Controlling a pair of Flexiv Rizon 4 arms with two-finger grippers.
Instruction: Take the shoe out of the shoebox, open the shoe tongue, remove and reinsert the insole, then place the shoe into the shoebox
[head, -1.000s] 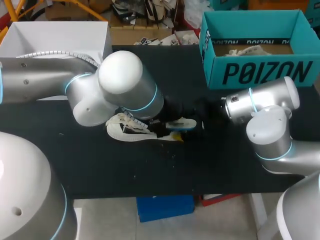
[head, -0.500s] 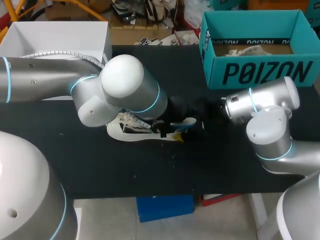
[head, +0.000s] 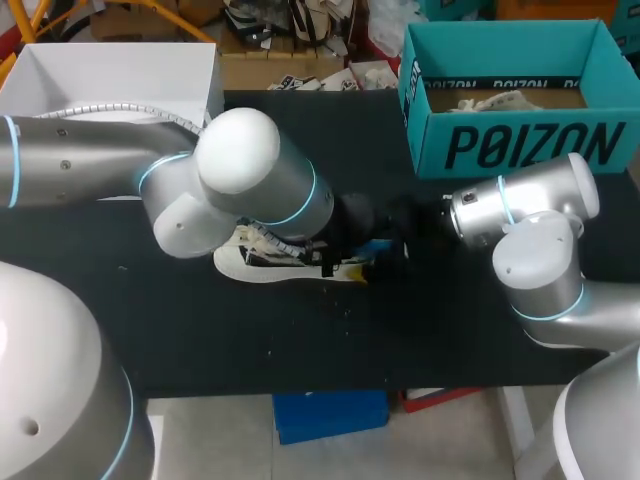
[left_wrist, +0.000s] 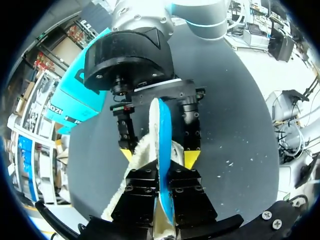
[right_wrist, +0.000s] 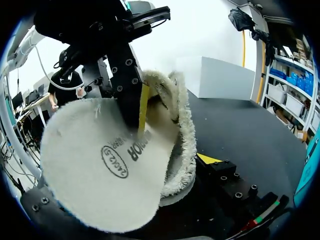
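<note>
Found the shoe (head: 245, 265), cream-white with a fleecy lining, lying lengthwise near the middle of the tabletop (head: 420, 330), largely hidden under the left arm (head: 250, 175). Saw its fleecy collar on the end toward the right edge. Saw the insole (right_wrist: 100, 165) lifted above that collar, standing on edge, pale and printed on one face, blue on the other. Could not make out its lower end, nor tell it in or out of the shoe. Noted the left gripper (left_wrist: 161, 176) clamped on the insole, black fingers pressed to it from both sides, one yellow tip flat against the printed face. Met the right gripper (left_wrist: 159, 156) facing the left one from across the collar, low by the tabletop and just beside the fleece. Saw its fingers wide apart. Traced the left arm in from the left edge as far as the middle, bent over the shoe, and the right arm (head: 535, 250) in from the right edge, wrist pointed at the shoe. Saw the teal shoebox (head: 520, 150) standing open at the far right corner, well apart from the shoe, with pale crumpled stuffing (head: 495, 100) inside. Saw a white box (head: 110, 70), also open, at the far left corner.
</note>
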